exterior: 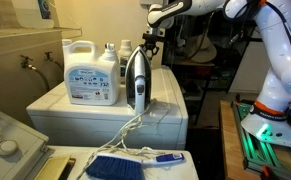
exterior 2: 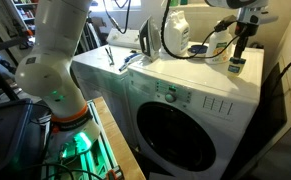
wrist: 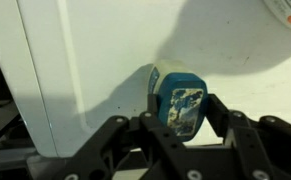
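1. The end effector (wrist: 182, 108) is showing at the bottom of the wrist view. It is clamping the small pale container (wrist: 181, 98) at a middling width, with one finger (wrist: 153, 112) pressing on each side. Gripping across the narrow sides is probably giving the pads flat faces to bear on.
2. The container (exterior 2: 236, 67) is standing upright on top of the white washing machine (exterior 2: 175, 85). In an exterior view it is sitting at the right of the frame, near the machine's far edge and just beside the wall.
3. The end effector (exterior 2: 237, 54) is pointing straight down over it. This is likely because the wall is leaving no room for a sideways approach.
4. The iron (exterior: 136, 78) is standing on its heel in the middle of the frame. The big white detergent jug (exterior: 92, 72) is sitting to its left, and both are well apart from the grip.
5. The container is looking small and boxy, with rounded corners. It is pale cream with a teal-blue lid and a printed blue-and-white label, too blurred for reading.
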